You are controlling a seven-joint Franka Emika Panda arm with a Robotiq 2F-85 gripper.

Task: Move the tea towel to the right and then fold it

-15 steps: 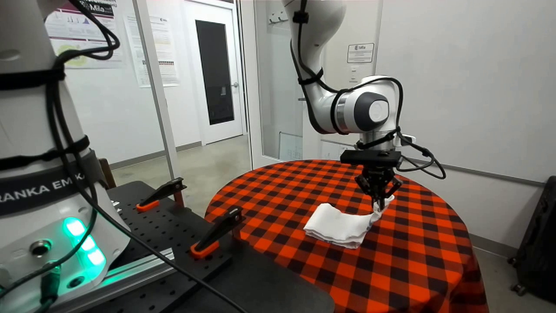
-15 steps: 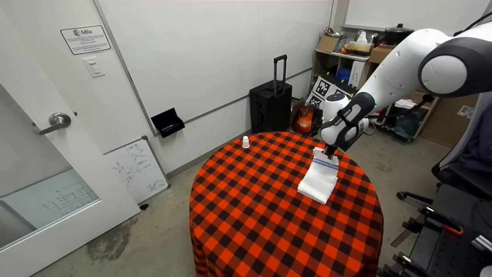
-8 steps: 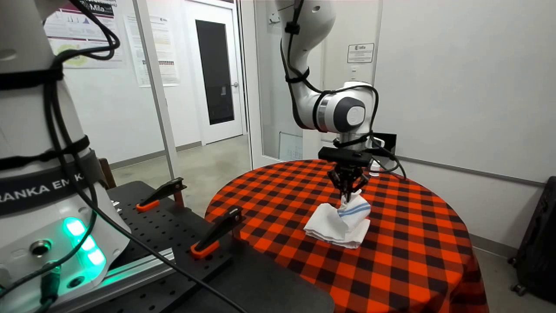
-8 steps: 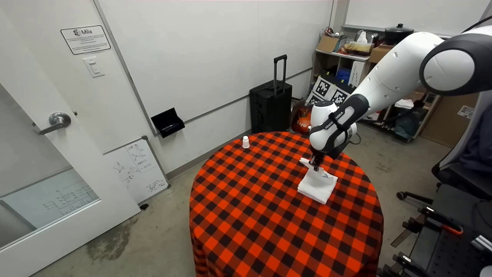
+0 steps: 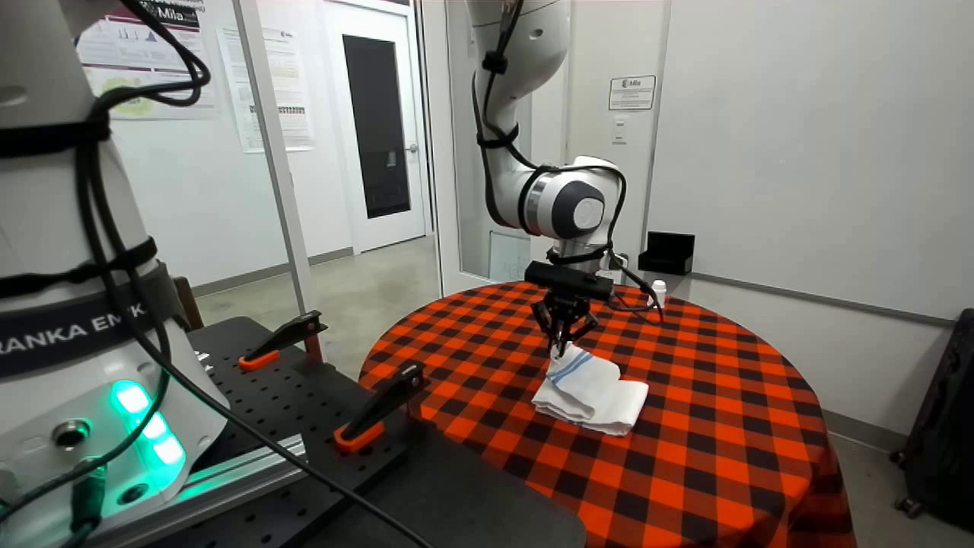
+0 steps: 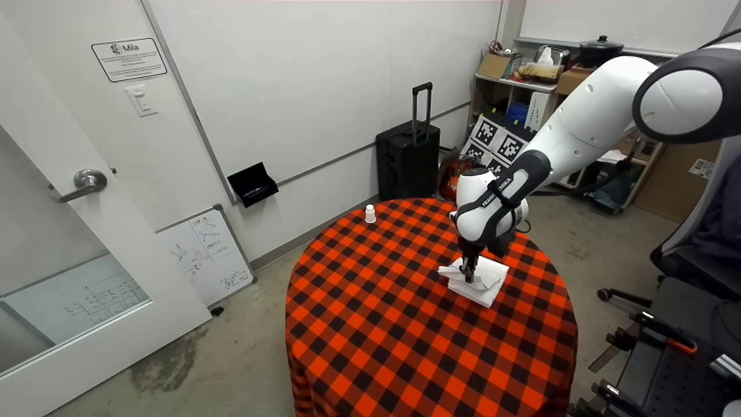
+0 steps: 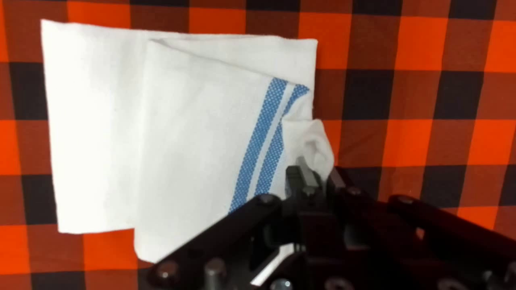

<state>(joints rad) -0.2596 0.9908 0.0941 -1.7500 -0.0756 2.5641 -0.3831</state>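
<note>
Almost together, the fingers [image 7: 307, 176] pinch the bunched striped end of the towel [image 7: 193, 129], its flap aslant over the rest, folded on the tabletop [image 6: 359, 324]. Released so, the fold may set crooked; rising before it slips free could drag everything apart.

A wall sign [image 6: 128, 59] and poster [image 5: 144, 61] read "Mila", the robot's base [image 5: 61, 335] "RANKA EM", its arm [image 6: 556, 139] "FRANK … MIKA".

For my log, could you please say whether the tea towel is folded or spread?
The tea towel is folded, but unevenly: the wrist view shows its blue-striped end slanting over lower layers, pinched in the jaws.
</note>
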